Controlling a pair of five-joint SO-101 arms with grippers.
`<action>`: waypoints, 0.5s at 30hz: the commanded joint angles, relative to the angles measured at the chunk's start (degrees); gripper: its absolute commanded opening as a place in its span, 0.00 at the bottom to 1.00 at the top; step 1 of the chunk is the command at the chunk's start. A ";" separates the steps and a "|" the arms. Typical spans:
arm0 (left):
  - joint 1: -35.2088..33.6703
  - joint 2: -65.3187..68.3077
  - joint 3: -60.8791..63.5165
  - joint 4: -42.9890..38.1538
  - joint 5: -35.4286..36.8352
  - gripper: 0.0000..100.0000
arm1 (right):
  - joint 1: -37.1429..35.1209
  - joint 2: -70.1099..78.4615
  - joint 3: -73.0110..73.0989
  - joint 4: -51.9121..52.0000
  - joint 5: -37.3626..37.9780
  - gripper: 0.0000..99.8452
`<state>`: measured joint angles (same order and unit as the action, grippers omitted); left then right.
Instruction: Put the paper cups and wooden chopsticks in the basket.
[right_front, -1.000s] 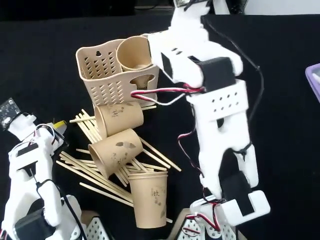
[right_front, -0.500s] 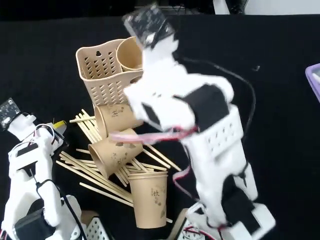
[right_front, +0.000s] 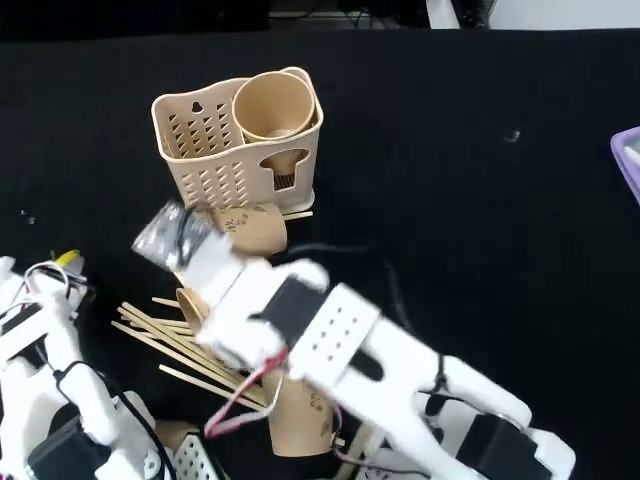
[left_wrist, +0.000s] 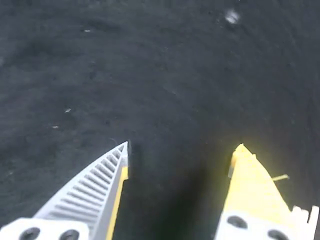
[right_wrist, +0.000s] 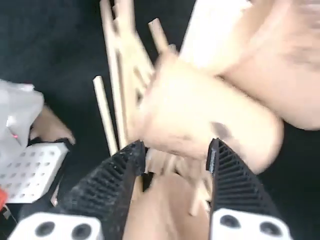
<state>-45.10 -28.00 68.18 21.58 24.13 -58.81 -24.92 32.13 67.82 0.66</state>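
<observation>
I had the right claw (right_wrist: 176, 145) partly open and hanging just above a tipped paper cup (right_wrist: 210, 112) in the heap, jaws lined up on it, since I judged that cup the easiest next grab. Loose wooden chopsticks (right_front: 160, 338) lay around it on the counter (right_front: 480, 220). One paper cup (right_front: 272, 104) already stood upright in the basket (right_front: 200, 150). The left claw (left_wrist: 182, 146) hung spread over bare counter, apart from the heap.
</observation>
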 joint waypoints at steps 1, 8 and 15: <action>-1.01 -1.85 -1.19 -0.97 2.02 0.32 | -4.13 -2.86 0.75 -3.87 -3.43 0.21; -0.92 -1.85 -1.19 -1.05 2.02 0.32 | -4.48 -2.68 1.89 -5.10 -4.04 0.31; -0.40 -1.85 -1.19 -1.05 2.02 0.32 | 2.90 -3.12 9.54 -15.65 -3.60 0.33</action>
<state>-45.63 -28.00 68.18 21.58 25.80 -61.10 -25.54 40.40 56.13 -2.68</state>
